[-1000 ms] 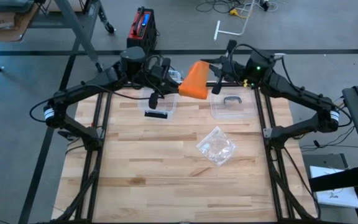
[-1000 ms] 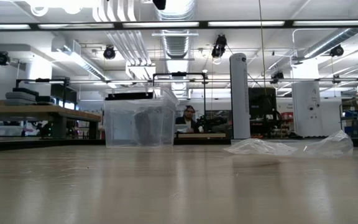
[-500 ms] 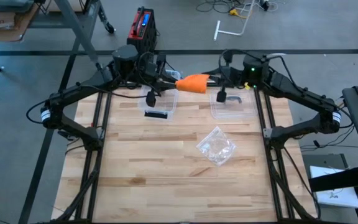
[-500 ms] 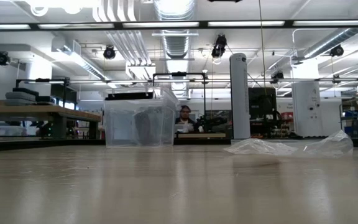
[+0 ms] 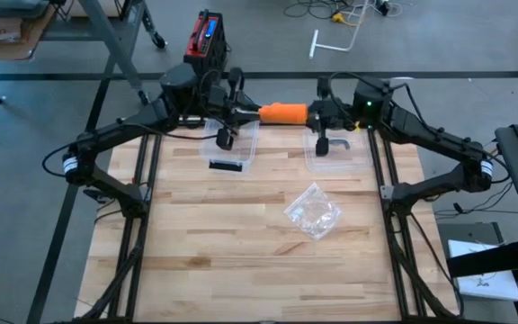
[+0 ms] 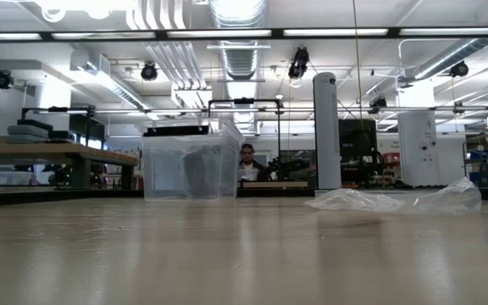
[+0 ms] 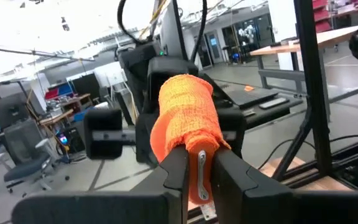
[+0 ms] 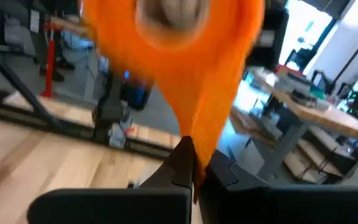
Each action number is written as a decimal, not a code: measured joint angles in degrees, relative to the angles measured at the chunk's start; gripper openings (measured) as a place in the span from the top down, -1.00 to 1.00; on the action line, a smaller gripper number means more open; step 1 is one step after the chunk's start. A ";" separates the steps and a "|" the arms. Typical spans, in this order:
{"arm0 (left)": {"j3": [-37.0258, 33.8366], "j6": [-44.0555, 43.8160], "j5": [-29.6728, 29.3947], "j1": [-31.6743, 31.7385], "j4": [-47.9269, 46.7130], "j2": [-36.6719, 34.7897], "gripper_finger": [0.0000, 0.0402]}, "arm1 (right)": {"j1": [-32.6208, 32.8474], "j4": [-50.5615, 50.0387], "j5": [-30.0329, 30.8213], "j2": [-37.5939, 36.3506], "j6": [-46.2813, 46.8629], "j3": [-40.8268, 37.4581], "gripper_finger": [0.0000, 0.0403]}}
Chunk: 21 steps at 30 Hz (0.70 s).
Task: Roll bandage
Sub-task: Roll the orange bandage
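Woven orange bandage roll [image 5: 283, 112] between both grippers

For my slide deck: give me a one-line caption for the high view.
Left gripper and right gripper hold an orange bandage roll between them above the far edge of the wooden table.
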 joint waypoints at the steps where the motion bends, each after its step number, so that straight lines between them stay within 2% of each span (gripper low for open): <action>1: 0.00 0.02 -0.46 -0.01 0.05 0.23 0.82 | 0.20 0.74 0.37 -0.04 0.74 0.00 1.00; 7: 0.00 2.74 -2.44 0.06 0.38 0.61 0.82 | 0.29 0.92 0.57 -0.78 1.68 -0.02 0.99; 10: 0.00 5.54 -2.50 0.04 0.48 0.61 0.82 | 0.31 -0.23 0.55 -0.75 1.67 -0.02 0.91; 15: 0.25 8.26 -3.19 0.02 0.71 0.59 0.82 | 0.29 -1.08 0.63 -1.18 1.69 -0.02 0.62; 18: 0.28 10.08 -5.41 0.04 0.40 0.50 0.82 | 0.31 -1.54 2.71 -2.04 1.69 0.02 0.41; 21: 0.28 11.97 -7.81 0.04 -0.84 0.50 0.82 | 0.31 -6.16 6.45 -2.86 1.69 1.59 0.20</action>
